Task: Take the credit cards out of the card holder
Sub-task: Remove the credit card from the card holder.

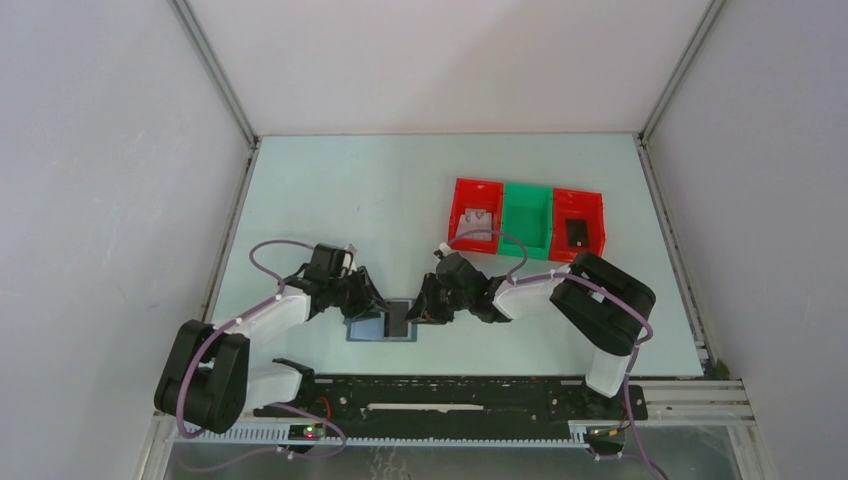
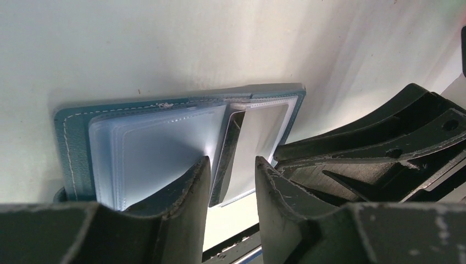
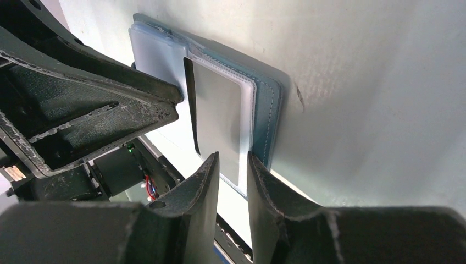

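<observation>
Open card holder (image 1: pixel 365 332) lies on table (image 1: pixel 350 200), between both grippers. Left gripper (image 2: pixel 231 162): fingers spread, straddling a raised dark leaf (image 2: pixel 221 148). Right gripper (image 3: pixel 231 157): fingers narrowly parted at sleeve edge of grey credit card (image 3: pixel 220 115); grip undeterminable.

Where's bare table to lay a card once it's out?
Widest bare patch of table: between the back wall, the row of bins and the left arm. Crowded around the card holder, where both arms meet.
</observation>
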`<action>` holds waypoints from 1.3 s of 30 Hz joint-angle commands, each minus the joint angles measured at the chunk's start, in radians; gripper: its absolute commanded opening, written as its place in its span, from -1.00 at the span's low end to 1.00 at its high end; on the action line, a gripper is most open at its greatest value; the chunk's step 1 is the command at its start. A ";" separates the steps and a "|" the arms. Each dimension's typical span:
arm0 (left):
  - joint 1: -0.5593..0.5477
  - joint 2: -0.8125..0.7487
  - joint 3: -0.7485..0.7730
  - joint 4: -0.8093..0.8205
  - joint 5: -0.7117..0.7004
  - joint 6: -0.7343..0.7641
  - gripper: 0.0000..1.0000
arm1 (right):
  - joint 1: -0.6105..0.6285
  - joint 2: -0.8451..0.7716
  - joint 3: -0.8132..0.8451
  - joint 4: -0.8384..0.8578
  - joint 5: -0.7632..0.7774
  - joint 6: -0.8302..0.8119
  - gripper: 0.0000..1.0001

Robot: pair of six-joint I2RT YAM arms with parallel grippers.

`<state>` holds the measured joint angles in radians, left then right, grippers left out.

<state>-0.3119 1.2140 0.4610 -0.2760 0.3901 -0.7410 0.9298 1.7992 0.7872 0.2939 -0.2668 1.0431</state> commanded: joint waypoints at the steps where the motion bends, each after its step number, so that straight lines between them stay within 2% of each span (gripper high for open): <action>1: -0.003 -0.012 -0.008 0.013 -0.009 0.022 -0.18 | -0.009 -0.006 -0.008 0.038 0.011 0.026 -0.33; 15: -0.003 -0.047 -0.102 0.103 -0.001 -0.053 -0.27 | -0.010 0.010 -0.009 0.080 -0.020 0.039 -0.34; 28: -0.003 -0.066 -0.103 0.075 -0.030 -0.042 -0.30 | 0.010 0.000 -0.008 0.109 -0.011 0.041 -0.34; 39: -0.003 -0.065 -0.097 0.061 -0.038 -0.032 -0.31 | 0.014 -0.042 -0.006 0.047 0.040 0.010 -0.34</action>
<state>-0.3119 1.1587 0.3759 -0.1917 0.3882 -0.7860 0.9379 1.7969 0.7826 0.3477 -0.2531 1.0657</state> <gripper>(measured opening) 0.345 0.329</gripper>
